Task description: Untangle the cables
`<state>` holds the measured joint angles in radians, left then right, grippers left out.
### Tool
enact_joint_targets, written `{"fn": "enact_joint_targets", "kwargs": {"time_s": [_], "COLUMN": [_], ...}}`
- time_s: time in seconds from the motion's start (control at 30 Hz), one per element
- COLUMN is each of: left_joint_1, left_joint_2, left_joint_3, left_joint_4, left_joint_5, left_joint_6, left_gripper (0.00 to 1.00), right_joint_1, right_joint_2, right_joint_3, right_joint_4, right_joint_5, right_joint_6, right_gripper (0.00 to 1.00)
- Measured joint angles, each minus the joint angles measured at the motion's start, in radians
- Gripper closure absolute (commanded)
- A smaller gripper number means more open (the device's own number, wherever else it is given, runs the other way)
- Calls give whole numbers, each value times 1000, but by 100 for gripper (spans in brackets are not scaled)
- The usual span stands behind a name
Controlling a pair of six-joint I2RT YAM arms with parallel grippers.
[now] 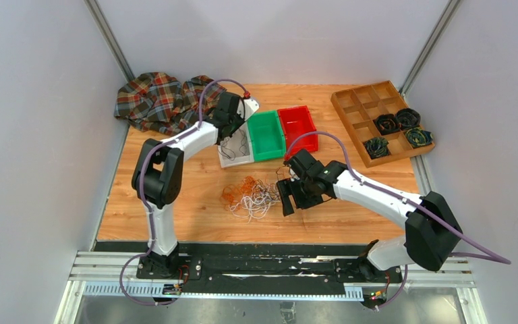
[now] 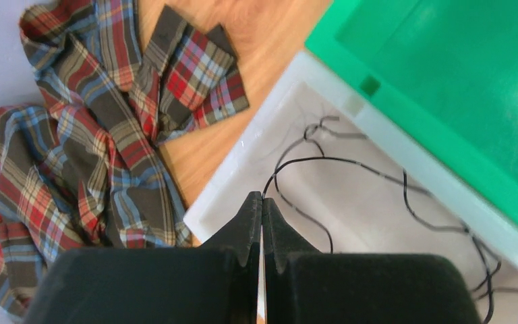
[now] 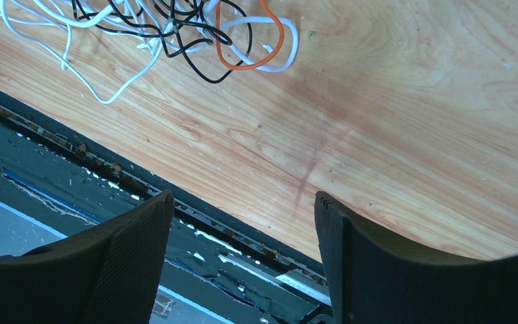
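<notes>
Left pincer (image 2: 262, 199) pressed together, clamped on a black cable (image 2: 324, 159) over the white bin (image 2: 222, 202). Right pincer (image 3: 243, 202) spread wide, empty, above the table (image 3: 411, 121), just beside the tangled cables (image 1: 251, 196).

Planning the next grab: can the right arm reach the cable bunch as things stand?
Probably yes. The right gripper is open just right of the bunch, only bare table between; the left gripper holds a black cable over the white bin.
</notes>
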<state>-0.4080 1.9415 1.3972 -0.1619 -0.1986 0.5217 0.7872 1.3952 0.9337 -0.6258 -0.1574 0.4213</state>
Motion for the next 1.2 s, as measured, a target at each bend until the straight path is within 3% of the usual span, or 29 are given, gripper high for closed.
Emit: {"fn": "enact_joint_targets", "kwargs": {"time_s": [0.27,0.37,0.47,0.6,0.83,1.03,1.2], "left_joint_1": [-25,-33,-32,-31,-13,6,62], "left_joint_2": [150,180,185,177,127,74,-39], "left_joint_3": [208,254,271,280,361,539,504], "left_joint_4": [-4,-13,-47,-113,-336,-472,-581], "left_joint_5": [7,4,25,66,186,247,373], "left_joint_6": [-47,-54,-56,-61,-88,-85,-23], "left_gripper": [98,76,66,29,0,1,5], "right_joint_1": [0,0,0,0,0,0,0], "right_joint_2": [-18,-24,-24,-24,-25,-40,-49], "right_joint_3": [2,1,2,8,8,8,8], "right_joint_4": [-5,-5,-5,-7,-8,-7,-1], "right_joint_5": [5,4,6,9,9,8,7], "right_joint_6": [8,11,11,10,10,10,10], "right_gripper": [24,24,24,24,24,24,24]}}
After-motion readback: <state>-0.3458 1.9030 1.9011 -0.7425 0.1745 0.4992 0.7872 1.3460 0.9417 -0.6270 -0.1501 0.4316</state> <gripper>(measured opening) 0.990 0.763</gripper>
